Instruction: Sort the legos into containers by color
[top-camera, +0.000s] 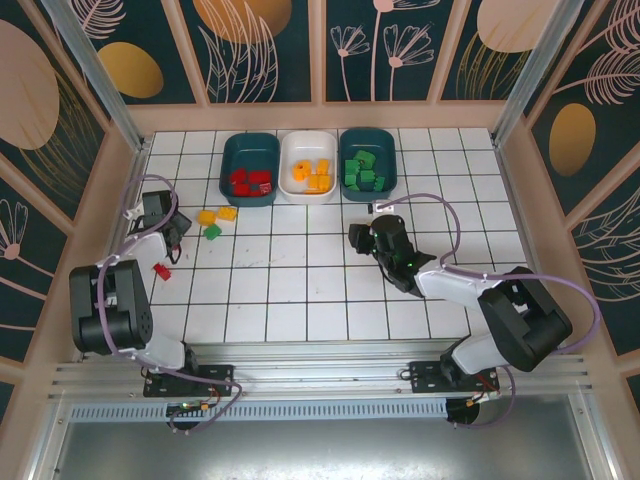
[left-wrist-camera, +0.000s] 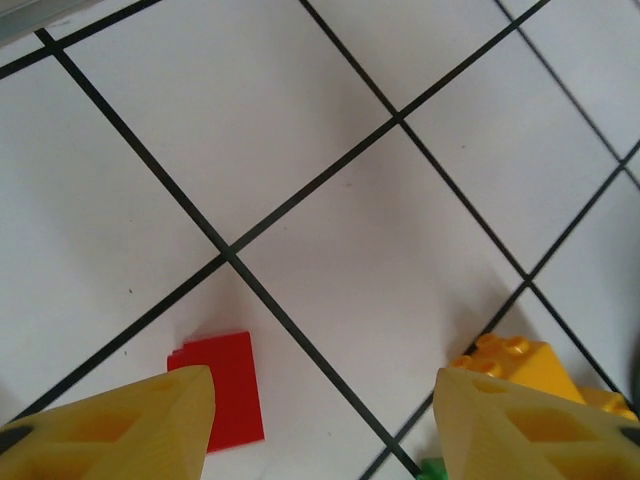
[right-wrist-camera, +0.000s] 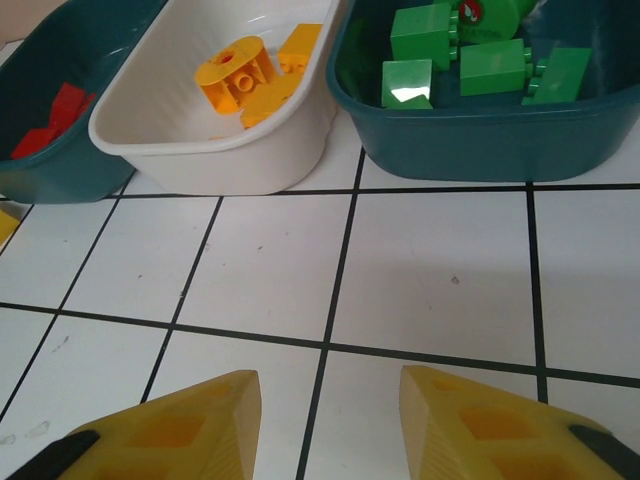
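Observation:
Three trays stand in a row at the back: a teal tray (top-camera: 232, 158) with red legos (top-camera: 250, 181), a white tray (top-camera: 290, 160) with yellow-orange legos (top-camera: 312, 175), and a teal tray (top-camera: 385, 150) with green legos (top-camera: 360, 172). Loose on the tiles at the left lie two yellow bricks (top-camera: 207, 216) (top-camera: 228, 213), a green brick (top-camera: 212, 232) and a red brick (top-camera: 160, 270). My left gripper (top-camera: 176, 238) hangs open between them; its wrist view has the red brick (left-wrist-camera: 222, 390) by the left finger and a yellow brick (left-wrist-camera: 515, 365) by the right finger. My right gripper (top-camera: 358, 238) stands open and empty, facing the white tray (right-wrist-camera: 230, 160) and green tray (right-wrist-camera: 480, 145).
Low wooden walls with patterned panels ring the tiled table (top-camera: 300, 280). The left wall (top-camera: 120, 200) is close to my left arm. A sliver of the green brick (left-wrist-camera: 432, 468) shows at the bottom edge of the left wrist view.

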